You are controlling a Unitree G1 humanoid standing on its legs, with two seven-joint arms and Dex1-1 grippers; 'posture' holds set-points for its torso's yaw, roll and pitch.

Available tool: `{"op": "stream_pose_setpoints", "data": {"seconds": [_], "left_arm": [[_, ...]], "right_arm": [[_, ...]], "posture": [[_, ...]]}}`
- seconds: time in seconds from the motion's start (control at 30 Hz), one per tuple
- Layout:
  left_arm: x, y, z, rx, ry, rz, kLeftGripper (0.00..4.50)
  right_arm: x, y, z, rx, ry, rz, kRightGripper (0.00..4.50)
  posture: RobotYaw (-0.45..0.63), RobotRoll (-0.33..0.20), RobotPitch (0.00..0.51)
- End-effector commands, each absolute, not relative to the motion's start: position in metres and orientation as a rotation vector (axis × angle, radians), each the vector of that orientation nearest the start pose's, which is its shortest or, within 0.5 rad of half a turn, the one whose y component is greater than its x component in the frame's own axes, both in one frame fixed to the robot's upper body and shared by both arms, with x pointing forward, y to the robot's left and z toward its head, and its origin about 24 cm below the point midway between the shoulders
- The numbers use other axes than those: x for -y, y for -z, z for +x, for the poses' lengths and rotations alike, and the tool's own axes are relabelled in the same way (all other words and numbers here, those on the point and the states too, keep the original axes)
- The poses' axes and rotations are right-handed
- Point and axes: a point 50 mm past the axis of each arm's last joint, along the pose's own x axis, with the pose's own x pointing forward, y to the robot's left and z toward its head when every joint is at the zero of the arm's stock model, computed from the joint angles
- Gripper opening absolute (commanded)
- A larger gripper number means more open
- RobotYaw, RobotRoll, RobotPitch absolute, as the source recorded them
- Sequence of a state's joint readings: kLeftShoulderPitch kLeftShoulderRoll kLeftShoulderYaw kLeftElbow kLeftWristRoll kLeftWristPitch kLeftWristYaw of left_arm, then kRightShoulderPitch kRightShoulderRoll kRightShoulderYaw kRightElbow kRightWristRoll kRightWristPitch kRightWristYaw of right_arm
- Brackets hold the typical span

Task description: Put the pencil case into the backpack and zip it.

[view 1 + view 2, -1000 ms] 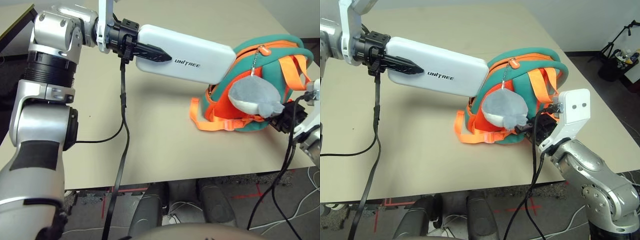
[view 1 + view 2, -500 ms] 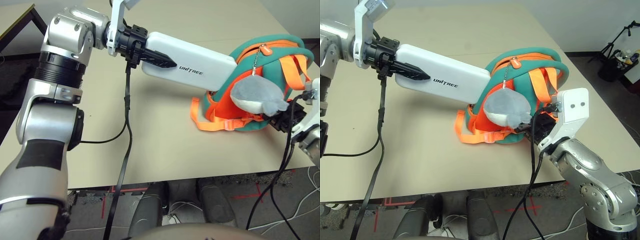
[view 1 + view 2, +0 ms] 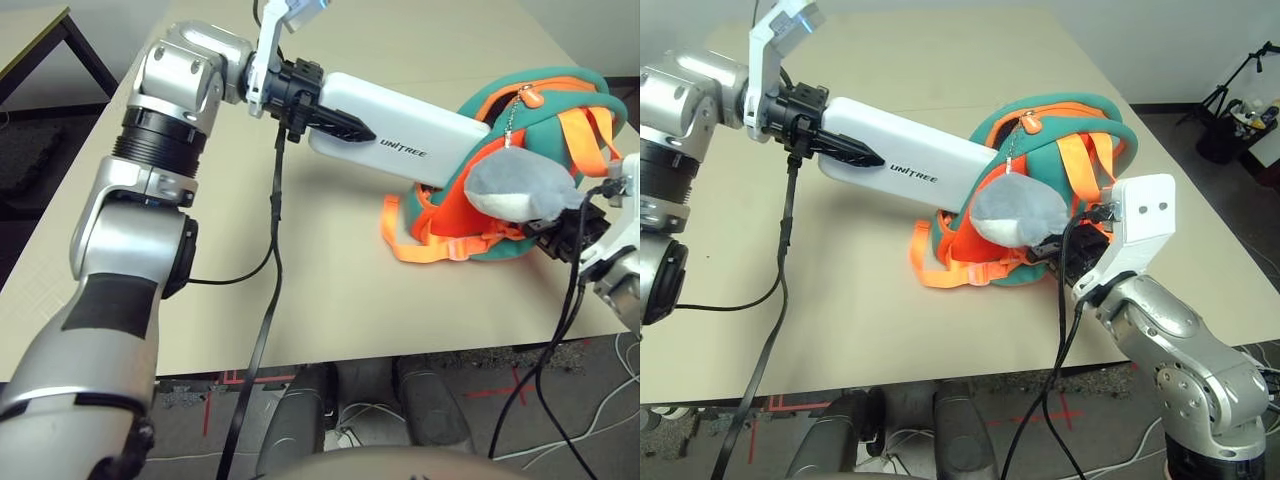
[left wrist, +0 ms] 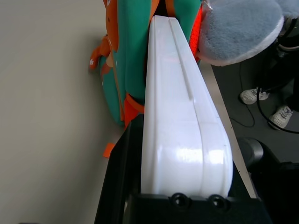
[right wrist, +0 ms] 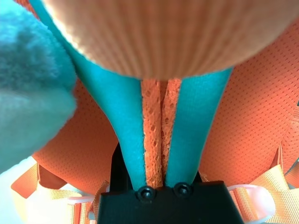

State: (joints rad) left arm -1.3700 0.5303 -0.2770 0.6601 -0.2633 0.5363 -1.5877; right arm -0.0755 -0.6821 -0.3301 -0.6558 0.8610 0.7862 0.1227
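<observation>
Left eye view: the left gripper (image 3: 345, 122) holds the pencil case (image 3: 410, 130) clear of the table (image 3: 330, 290), its black fingers clamped on the case's outer end, flat against its two broad faces. The white case, lettered "UNITREE", slants down toward the backpack (image 3: 545, 110), and its far end is at the bag's opening, behind the grey plush charm (image 3: 520, 188) that hangs on a chain from the orange zip pull. Whether that end is already inside the bag cannot be told. The teal and orange backpack sits near the table's right edge, toward the front right corner, with its orange straps (image 3: 440, 245) spilling onto the tabletop beside it. At the bag's near right side, the right gripper (image 3: 1065, 255) is closed on a fold of the backpack's fabric; the right wrist view shows teal and orange mesh material pinched between its fingers. A black cable (image 3: 270, 260) hangs from the left wrist down past the table's front edge.
</observation>
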Motion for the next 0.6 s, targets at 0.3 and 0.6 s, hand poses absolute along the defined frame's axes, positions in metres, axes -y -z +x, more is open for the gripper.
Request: {"op": "stream_pose_setpoints", "data": {"seconds": [0.3, 0.6], "left_arm": [[-0.095, -0.305, 0.359, -0.134, 1.547, 0.446, 1.44], [-0.081, -0.308, 0.357, -0.119, 1.556, 0.414, 1.44]], "right_arm": [[0.209, -0.188, 0.226, -0.039, -0.401, -0.041, 0.16], [0.208, -0.188, 0.228, -0.039, -0.408, -0.039, 0.16]], "posture": [[-0.19, 0.000, 0.173], [-0.18, 0.000, 0.173]]}}
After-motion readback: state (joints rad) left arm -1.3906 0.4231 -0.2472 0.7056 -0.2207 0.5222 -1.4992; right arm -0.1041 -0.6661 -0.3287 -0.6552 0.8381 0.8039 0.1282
